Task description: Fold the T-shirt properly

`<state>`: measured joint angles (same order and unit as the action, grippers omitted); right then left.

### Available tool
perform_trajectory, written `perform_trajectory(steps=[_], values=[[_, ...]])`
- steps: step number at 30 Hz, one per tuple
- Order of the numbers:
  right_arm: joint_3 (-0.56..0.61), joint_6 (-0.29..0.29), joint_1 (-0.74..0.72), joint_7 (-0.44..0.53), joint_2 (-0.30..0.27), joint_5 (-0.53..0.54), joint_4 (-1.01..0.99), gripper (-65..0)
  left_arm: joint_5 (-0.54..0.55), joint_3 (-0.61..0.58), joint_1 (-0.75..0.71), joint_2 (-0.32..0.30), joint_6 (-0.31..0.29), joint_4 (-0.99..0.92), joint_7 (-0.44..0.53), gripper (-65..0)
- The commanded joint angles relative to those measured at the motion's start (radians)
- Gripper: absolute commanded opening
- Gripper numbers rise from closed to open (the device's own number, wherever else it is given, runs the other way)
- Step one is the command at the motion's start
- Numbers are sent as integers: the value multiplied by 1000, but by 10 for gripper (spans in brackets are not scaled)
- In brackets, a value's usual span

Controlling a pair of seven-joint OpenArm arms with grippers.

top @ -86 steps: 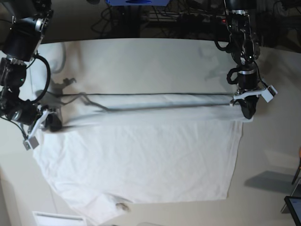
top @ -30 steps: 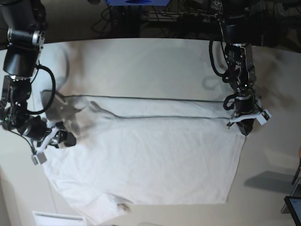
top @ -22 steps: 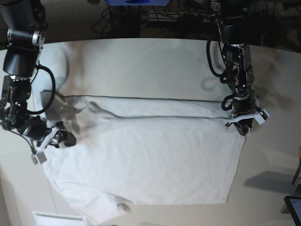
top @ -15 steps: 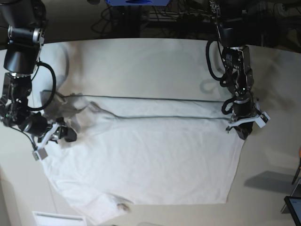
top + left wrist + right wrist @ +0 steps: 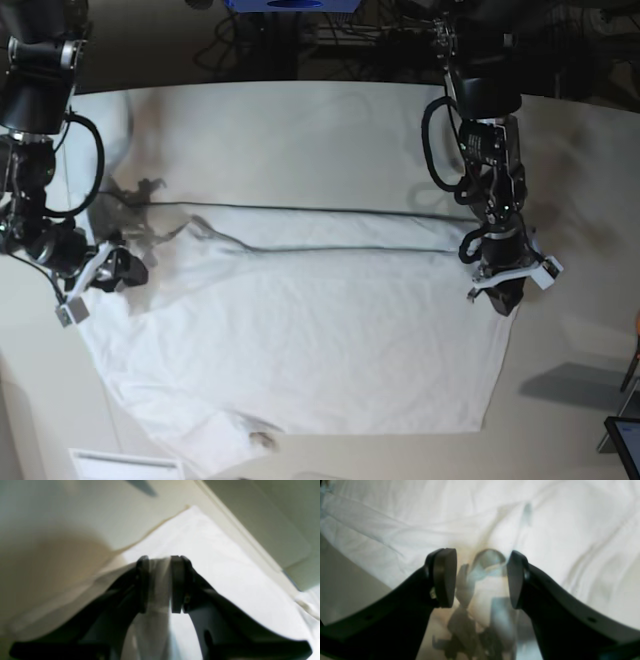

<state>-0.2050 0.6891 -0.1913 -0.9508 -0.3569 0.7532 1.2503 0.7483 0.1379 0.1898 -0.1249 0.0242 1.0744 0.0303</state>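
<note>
Mostly the base view is filled by the pale surface (image 5: 300,130), which goes from the upper left of the frame to the lower right. On it lies the shirt (image 5: 300,340), white and wrinkled, spread over the middle and the lower half of the picture. Its upper part is turned over on itself, so a long fold edge runs almost level across the middle of the frame, from the left side to the right side. The lower left corner of the shirt reaches near the bottom edge, where a small dark mark shows on the cloth.

At the right of the base view the left arm (image 5: 488,150) comes down from the top edge, and the left gripper (image 5: 500,290) stands on the right end of the fold. In the left wrist view its jaws are narrow, and a strip of white cloth (image 5: 160,580) sits between the two pads; the shirt (image 5: 225,580) spreads behind them toward the right of that frame.

At the left of the base view the right arm (image 5: 35,120) hangs down along the left edge, and the right gripper (image 5: 110,270) is at the left end of the fold, well above the table. In the right wrist view its jaws stand wide apart over the wrinkled shirt (image 5: 570,530), and they hold nothing; only shadow lies between the pads.
</note>
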Motion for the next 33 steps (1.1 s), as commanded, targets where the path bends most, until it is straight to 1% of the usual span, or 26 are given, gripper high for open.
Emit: perform_trajectory(steps=[1, 3, 5, 7, 10, 14, 17, 20, 25, 33], values=[[-4, 9, -18, 19, -12, 25, 19, -338, 0, -1, 23, -9, -16, 16, 27, -501], [-4, 9, -7, 19, -12, 29, 19, -338, 0, 1, 17, -12, -16, 16, 27, -502], [-4, 9, -1, 13, -12, 30, 21, -338, 0, 29, 12, -11, -16, 16, 24, -504], [-6, 9, -1, -20, -6, 30, 21, -338, 0, 75, -5, -9, -16, 16, 24, -504], [-11, 9, 0, -63, 2, 32, 21, -338, 0, 107, -19, -8, -16, 17, 24, -504], [-11, 9, 20, -75, 22, 32, 21, -338, -2, 111, -36, -14, -16, 16, 23, -502], [-11, 9, 40, -78, 57, 32, 21, -338, -2, 111, -52, -14, -16, 16, 23, -502], [-11, 9, 46, -104, 88, 32, 21, -338, -3, 111, -54, -14, -16, 16, 23, -502], [-11, 9, 48, -118, 120, 32, 21, -341, -5, 108, -54, -14, -16, 17, 23, -502], [-9, 9, 31, -116, 121, 32, 21, -344, -5, 104, -54, -14, -16, 16, 23, -502]])
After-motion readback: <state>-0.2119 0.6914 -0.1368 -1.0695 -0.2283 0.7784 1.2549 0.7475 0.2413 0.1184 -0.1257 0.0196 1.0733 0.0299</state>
